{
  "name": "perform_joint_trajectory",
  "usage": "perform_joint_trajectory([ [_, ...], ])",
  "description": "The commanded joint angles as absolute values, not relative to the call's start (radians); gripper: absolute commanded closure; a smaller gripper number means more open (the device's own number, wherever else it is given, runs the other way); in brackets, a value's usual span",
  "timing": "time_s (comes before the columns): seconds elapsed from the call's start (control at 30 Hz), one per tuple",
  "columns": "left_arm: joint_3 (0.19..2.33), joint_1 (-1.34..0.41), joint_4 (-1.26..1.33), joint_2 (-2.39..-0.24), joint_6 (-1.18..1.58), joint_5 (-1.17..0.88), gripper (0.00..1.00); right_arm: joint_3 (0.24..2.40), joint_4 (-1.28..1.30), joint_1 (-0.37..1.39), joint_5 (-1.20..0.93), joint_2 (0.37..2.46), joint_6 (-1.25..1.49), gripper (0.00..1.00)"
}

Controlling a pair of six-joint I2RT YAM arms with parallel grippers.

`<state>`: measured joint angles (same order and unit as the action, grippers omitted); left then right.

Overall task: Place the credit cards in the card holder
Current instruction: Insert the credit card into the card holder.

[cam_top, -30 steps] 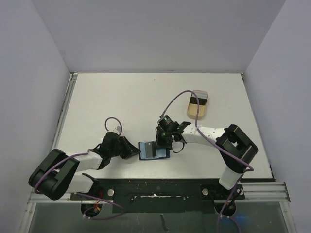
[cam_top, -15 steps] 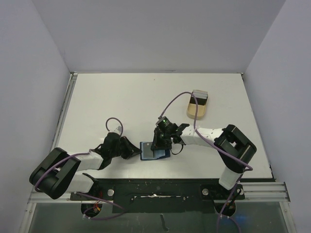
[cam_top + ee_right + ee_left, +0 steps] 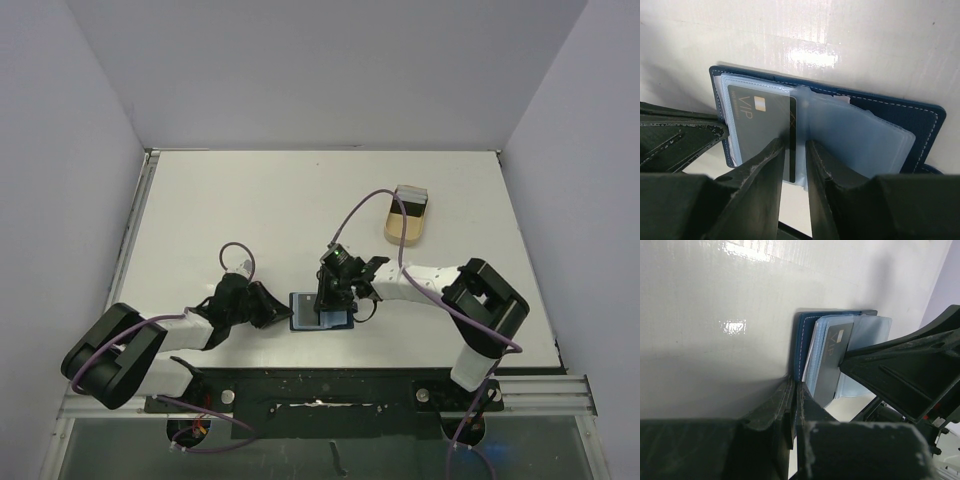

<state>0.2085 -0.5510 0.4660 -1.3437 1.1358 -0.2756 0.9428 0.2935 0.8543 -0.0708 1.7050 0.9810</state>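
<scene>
The card holder point(image 3: 301, 311) lies open on the table, navy outside with pale blue sleeves inside point(image 3: 855, 132). My left gripper point(image 3: 277, 312) is shut on its left edge point(image 3: 801, 347). A black card marked VIP point(image 3: 757, 125) lies on the holder's left half, partly under a clear sleeve, its near end lying within the holder's edge; it also shows in the left wrist view point(image 3: 832, 357). My right gripper point(image 3: 326, 304) stands over the holder's middle. Its jaws are a narrow gap apart and straddle the card's right edge point(image 3: 793, 150).
A tan oval dish point(image 3: 404, 231) stands at the back right with a dark card point(image 3: 401, 208) and a pale card point(image 3: 412, 191) on it; the right arm's purple cable crosses it. The table's front rail point(image 3: 320, 385) runs just in front of the holder.
My right gripper has moved only slightly over the open holder, sliding the black card further onto its left half. The left gripper has kept its hold and barely moved.
</scene>
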Motion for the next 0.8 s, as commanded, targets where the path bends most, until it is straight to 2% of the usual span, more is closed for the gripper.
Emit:
perform_joint_trajectory([
  [0.0, 0.235, -0.555, 0.483, -1.353, 1.095, -0.254, 1.0, 0.927, 0.349, 0.856, 0.011, 1.657, 0.965, 0.73],
  [0.2, 0.25, -0.555, 0.459, -1.343, 1.084, -0.244, 1.0, 0.945, 0.364, 0.841, 0.016, 1.652, 0.942, 0.69],
  [0.53, 0.271, -0.555, 0.422, -1.301, 1.049, -0.262, 1.0, 1.096, 0.424, 0.814, -0.019, 1.615, 0.747, 0.6],
  [0.77, 0.309, -0.554, 0.375, -1.282, 0.995, -0.289, 1.0, 1.217, 0.462, 0.703, 0.041, 1.583, 0.457, 0.54],
])
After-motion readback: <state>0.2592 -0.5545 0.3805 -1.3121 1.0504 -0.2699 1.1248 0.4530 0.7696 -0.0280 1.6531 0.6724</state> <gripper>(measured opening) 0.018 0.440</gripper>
